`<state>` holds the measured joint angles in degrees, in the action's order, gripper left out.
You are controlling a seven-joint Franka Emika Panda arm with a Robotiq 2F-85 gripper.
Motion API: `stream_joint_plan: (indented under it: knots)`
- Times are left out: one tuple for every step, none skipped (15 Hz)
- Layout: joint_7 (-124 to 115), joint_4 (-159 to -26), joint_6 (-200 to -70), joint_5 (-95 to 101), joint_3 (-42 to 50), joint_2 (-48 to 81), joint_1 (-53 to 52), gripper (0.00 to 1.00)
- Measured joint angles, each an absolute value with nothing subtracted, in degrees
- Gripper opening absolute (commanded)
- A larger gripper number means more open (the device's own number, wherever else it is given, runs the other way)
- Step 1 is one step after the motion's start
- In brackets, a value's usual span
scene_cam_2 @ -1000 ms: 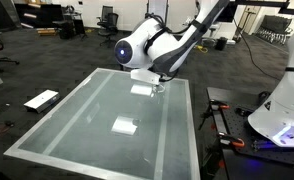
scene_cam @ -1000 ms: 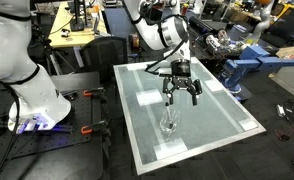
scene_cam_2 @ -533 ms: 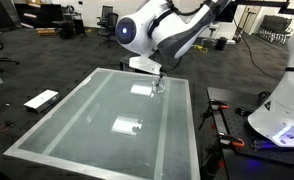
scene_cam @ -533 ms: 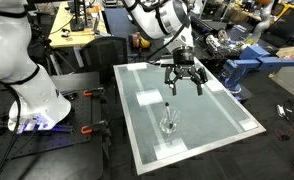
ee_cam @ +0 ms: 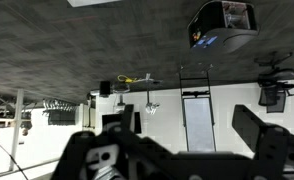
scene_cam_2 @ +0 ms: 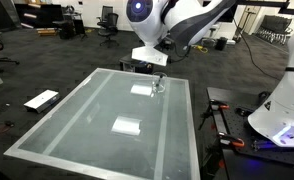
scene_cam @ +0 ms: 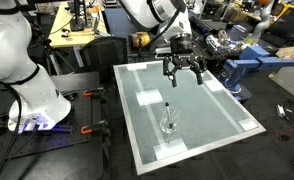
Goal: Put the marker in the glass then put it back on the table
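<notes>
The clear glass [scene_cam: 169,125] stands on the pale table [scene_cam: 212,105] near its front part, with the black marker [scene_cam: 167,110] upright inside it. My gripper [scene_cam: 184,78] hangs open and empty above the far part of the table, well clear of the glass. In an exterior view the glass [scene_cam_2: 158,87] is a small shape on the table's far side [scene_cam_2: 87,120] under the arm, and the gripper's fingers are not clear there. In the wrist view my gripper [ee_cam: 172,150] has dark fingers [ee_cam: 262,140] spread wide with nothing between them.
White tape patches [scene_cam: 147,98] lie on the table top. A wooden workbench [scene_cam: 77,35] and blue equipment [scene_cam: 242,68] stand beyond the table. A white robot base [scene_cam: 32,95] with clamps sits beside the table.
My gripper has risen, open. The marker stays standing in the glass.
</notes>
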<state>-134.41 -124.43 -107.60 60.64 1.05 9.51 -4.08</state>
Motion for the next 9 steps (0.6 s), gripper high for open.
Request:
stream_joint_plan:
  knots:
    - [-132.9, -125.3, -109.6, 60.6, 1.0, 8.3, -3.9, 1.0]
    - [-131.4, -126.1, -111.4, 60.6, 1.0, 7.1, -3.7, 1.0]
    - [-129.7, -126.8, -113.3, 60.6, 1.0, 5.9, -3.5, 1.0]
    - [-127.9, -127.6, -115.1, 60.6, 1.0, 4.8, -3.2, 1.0]
    - [-126.1, -128.3, -117.0, 60.5, 1.0, 3.6, -2.8, 1.0]
    - [-124.2, -129.1, -119.1, 60.3, 1.1, 2.6, -2.5, 1.0]
    - [-122.1, -129.8, -121.1, 59.9, 1.1, 1.6, -2.1, 1.0]
    - [-120.0, -130.5, -123.0, 59.3, 1.2, 0.7, -1.7, 1.0]
    - [-117.8, -131.1, -124.6, 58.6, 1.3, -0.1, -1.4, 1.0]
